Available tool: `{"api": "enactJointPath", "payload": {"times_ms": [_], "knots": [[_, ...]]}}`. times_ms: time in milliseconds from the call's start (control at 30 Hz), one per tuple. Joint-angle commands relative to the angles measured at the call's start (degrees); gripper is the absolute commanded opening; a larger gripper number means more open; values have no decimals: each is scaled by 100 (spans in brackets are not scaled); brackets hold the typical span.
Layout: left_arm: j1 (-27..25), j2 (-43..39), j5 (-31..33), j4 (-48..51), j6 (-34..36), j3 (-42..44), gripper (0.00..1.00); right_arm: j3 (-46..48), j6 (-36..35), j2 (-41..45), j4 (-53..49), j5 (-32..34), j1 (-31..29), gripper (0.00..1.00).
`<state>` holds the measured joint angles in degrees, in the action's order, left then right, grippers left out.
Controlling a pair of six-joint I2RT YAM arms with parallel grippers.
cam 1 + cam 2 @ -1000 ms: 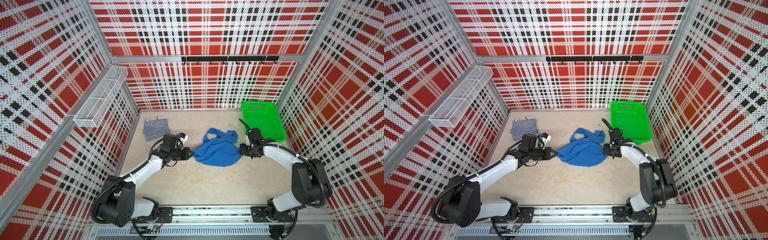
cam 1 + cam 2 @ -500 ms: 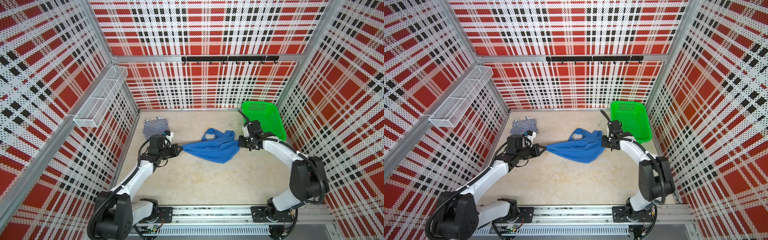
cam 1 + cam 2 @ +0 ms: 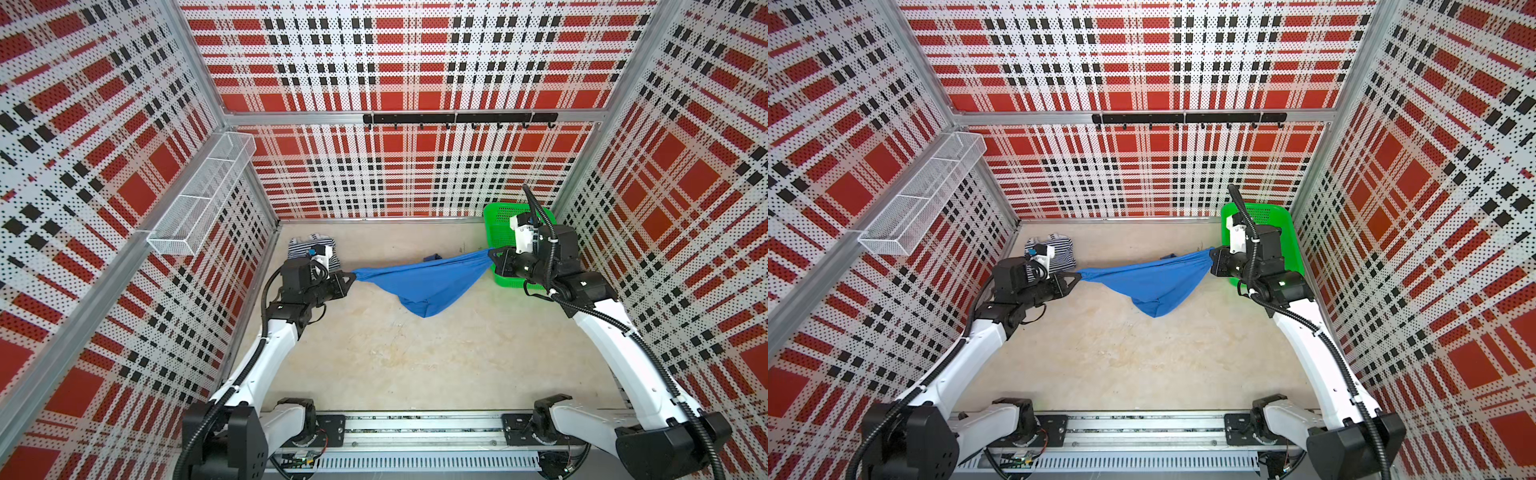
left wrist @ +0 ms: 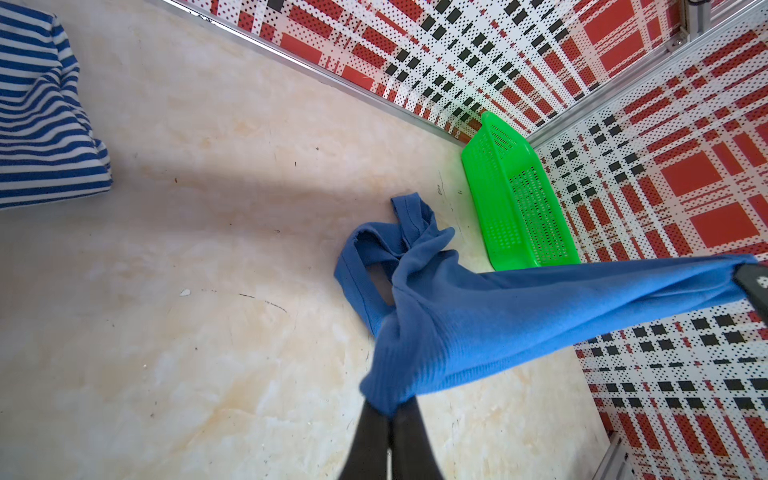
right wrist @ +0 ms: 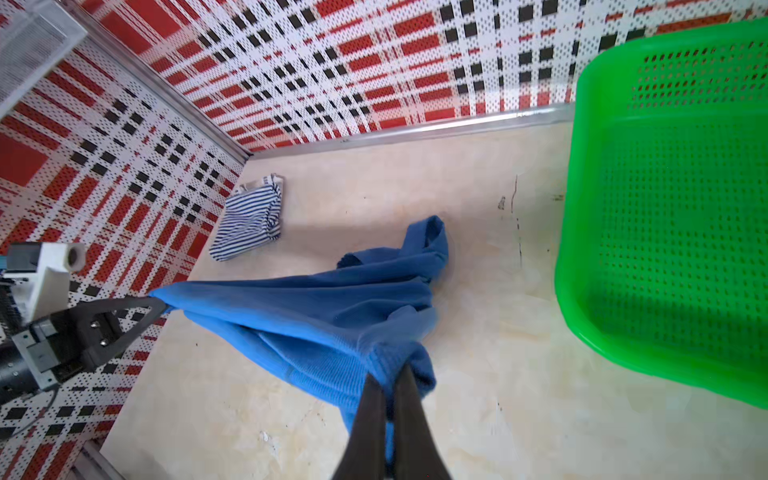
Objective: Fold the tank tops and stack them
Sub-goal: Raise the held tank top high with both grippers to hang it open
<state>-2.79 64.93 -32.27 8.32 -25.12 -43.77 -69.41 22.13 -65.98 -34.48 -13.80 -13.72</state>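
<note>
- While both sets of jaws are pinched tight on cloth, the left gripper clamps one end of the blue tank top and the right gripper clamps the opposite end.
- Top is stretched between them, its middle sagging and its straps on the table.
- Striped tank top lies folded just behind the left gripper.
- Green mesh basket sits behind the right gripper.

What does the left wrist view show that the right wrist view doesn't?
Only the left wrist view: the right gripper seen from outside, shut on one end of the blue tank top. Only the right wrist view: the left gripper from outside, shut on the other end, and a wire shelf corner. Both: the stretched blue tank top, the striped tank top, the green basket.
</note>
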Motion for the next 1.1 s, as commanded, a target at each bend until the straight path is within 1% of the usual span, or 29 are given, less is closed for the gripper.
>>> {"api": "enactJointPath", "payload": {"times_ms": [0, 133, 200, 267, 400, 533, 700, 867, 967, 1067], "knots": [[231, -143, -113, -192, -121, -72, 0, 0, -16, 266, -136, 112, 60, 0], [776, -337, -369, -455, -369, -175, 0, -200, -122, 404, -232, 40, 289, 0], [1024, -393, -670, -693, -543, -411, 0, -370, -180, 435, -293, -79, 439, 0], [1113, -366, -804, -804, -634, -778, 0, -525, -216, 428, -305, -225, 563, 0], [1060, -95, -1032, -797, -694, -1660, 0, -795, -231, 291, -247, -509, 607, 0], [863, 137, -1040, -779, -698, -2386, 0, -986, -224, 102, -91, -717, 608, 0], [565, 531, -975, -761, -687, -3498, 0, -1538, -379, -179, 129, -754, 612, 0], [288, 834, -780, -391, -410, -4586, 0, -2195, -566, -410, 154, -660, 617, 0], [292, 855, -579, -228, -274, -4790, 0, -2523, -681, -600, 33, -632, 633, 0], [235, 920, -516, -234, -319, -4581, 0, -2620, -684, -817, -44, -731, 642, 0]]}}
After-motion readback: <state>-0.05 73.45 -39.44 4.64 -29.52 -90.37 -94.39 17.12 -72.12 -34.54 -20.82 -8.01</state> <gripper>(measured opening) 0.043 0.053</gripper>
